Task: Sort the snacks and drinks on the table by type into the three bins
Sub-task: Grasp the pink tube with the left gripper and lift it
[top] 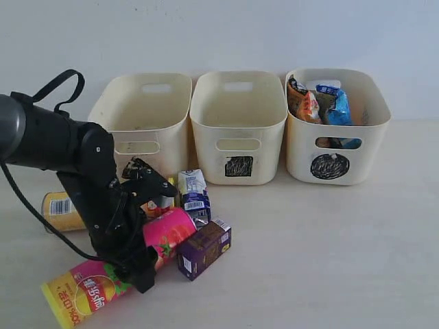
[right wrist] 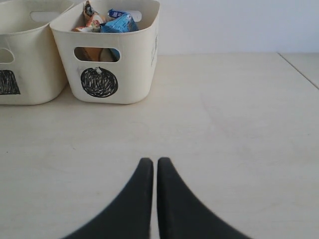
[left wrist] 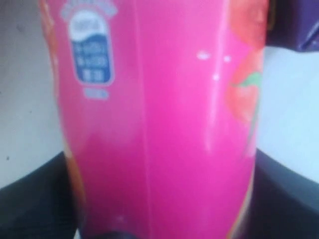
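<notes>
The pink chip tube with a yellow end (top: 113, 271) lies slanted on the table (top: 309, 260) at the front left. My left gripper (top: 145, 240) straddles it. In the left wrist view the tube (left wrist: 159, 124) fills the gap and the dark fingers (left wrist: 30, 199) press on both its sides. The yellow tube (top: 62, 209) lies behind the arm. A dark purple carton (top: 204, 248) and a blue-and-white carton (top: 194, 192) stand right beside the pink tube. Foil packets (top: 322, 103) sit in the circle bin (top: 367, 137). My right gripper (right wrist: 155, 162) is shut and empty over bare table.
The three bins stand in a row at the back: the left bin (top: 113, 110), its mark hidden by the arm, the square-marked bin (top: 274, 127) and the circle bin. In the right wrist view the circle bin (right wrist: 139, 59) is ahead of the gripper.
</notes>
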`<move>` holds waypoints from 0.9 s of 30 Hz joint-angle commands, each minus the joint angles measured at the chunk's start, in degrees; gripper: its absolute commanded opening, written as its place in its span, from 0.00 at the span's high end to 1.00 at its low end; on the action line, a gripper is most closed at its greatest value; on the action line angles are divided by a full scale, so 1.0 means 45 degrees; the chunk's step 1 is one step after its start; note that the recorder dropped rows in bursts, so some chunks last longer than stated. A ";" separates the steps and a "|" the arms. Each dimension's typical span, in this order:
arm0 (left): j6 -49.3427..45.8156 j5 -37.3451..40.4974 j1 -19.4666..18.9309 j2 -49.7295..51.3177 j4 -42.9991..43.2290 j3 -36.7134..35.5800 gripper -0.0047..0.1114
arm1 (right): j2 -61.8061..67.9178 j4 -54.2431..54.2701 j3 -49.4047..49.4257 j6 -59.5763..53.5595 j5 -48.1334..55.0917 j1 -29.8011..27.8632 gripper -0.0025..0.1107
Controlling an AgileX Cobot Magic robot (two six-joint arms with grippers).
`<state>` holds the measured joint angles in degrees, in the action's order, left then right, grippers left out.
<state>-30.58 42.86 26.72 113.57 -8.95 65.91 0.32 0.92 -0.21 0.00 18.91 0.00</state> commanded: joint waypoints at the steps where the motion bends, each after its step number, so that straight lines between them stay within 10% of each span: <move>1: 0.0323 0.0158 0.0055 -0.0733 -0.0050 0.0070 0.93 | -0.0071 0.0018 0.0047 0.0000 -0.0110 -0.0013 0.98; 27: 0.0164 0.0895 0.0055 -0.3208 -0.0052 0.0070 0.93 | -0.0071 0.0018 0.0047 0.0000 -0.0110 -0.0013 0.98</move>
<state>-29.67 46.03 26.72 101.35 -8.95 65.91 0.32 0.92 -0.21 0.00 18.91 0.00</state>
